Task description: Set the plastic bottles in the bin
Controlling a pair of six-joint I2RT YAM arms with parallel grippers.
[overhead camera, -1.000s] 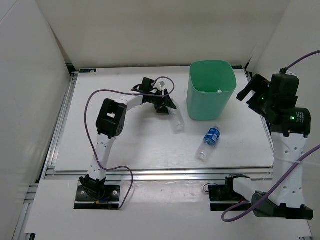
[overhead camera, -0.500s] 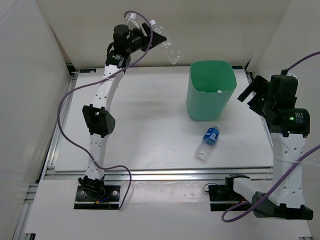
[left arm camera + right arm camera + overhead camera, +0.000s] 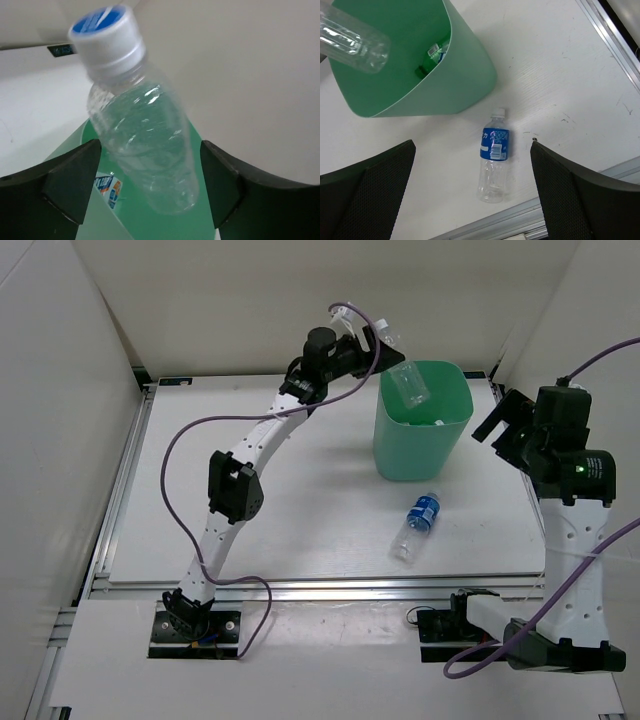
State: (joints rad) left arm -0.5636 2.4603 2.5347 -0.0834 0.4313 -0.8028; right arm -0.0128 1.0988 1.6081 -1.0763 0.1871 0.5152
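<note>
The left arm reaches high so that its left gripper hangs above the bin, which I take to be the point of the pose: anything let go there should fall straight inside. Its jaws stand wide apart. The clear bottle sits in the gap between them, cap towards the wrist and base towards the bin's mouth, with daylight on both sides and neither finger touching it in the wrist view. To my eye it is loose and dropping, not held. It is over the bin's open top, just inside the left rim.

Down inside the bin lie a green bottle and another with a blue-and-white label.

One labelled bottle lies on its side on the table, just in front of the bin. The right gripper waits up to the right of the bin, jaws spread wide and holding nothing, looking down on that bottle, probably ready to fetch it.
</note>
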